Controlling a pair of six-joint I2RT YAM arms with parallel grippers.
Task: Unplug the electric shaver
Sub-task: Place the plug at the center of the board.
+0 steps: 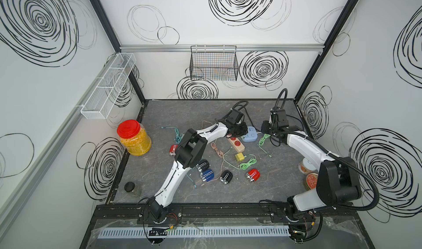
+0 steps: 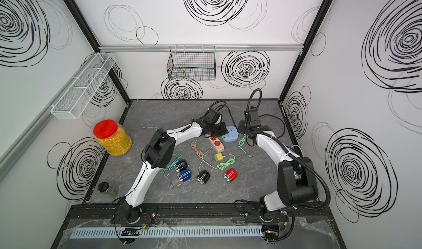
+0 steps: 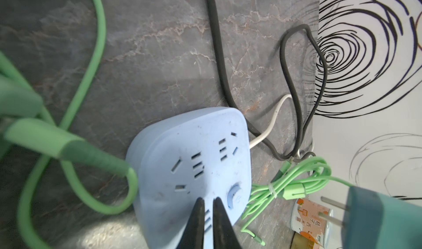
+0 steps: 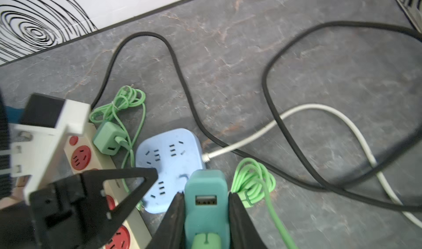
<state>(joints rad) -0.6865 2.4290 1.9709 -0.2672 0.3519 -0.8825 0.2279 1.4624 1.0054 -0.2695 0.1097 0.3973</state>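
My right gripper (image 4: 205, 194) is shut on a teal charger plug (image 4: 205, 209) with a green cable at its rear. The plug hangs just off the light blue power strip (image 4: 169, 161), its two prongs bare in the left wrist view (image 3: 331, 213). My left gripper (image 3: 208, 199) hovers close over the blue strip (image 3: 194, 163), jaws a narrow gap apart with nothing between them. In both top views the two grippers (image 1: 239, 131) (image 1: 266, 127) meet at the strip (image 1: 250, 133). Several electric shavers (image 1: 226, 176) lie nearer the front; I cannot tell which one the green cable reaches.
A beige strip with red sockets (image 1: 236, 142) lies beside the blue one, with a green adapter (image 4: 107, 138) on it. A yellow adapter (image 1: 239, 157), loose cables, a black cord (image 4: 182, 76) and a white cord (image 4: 319, 108) cross the table. Red-lidded jar (image 1: 133, 138) at left, cans (image 1: 306, 165) at right.
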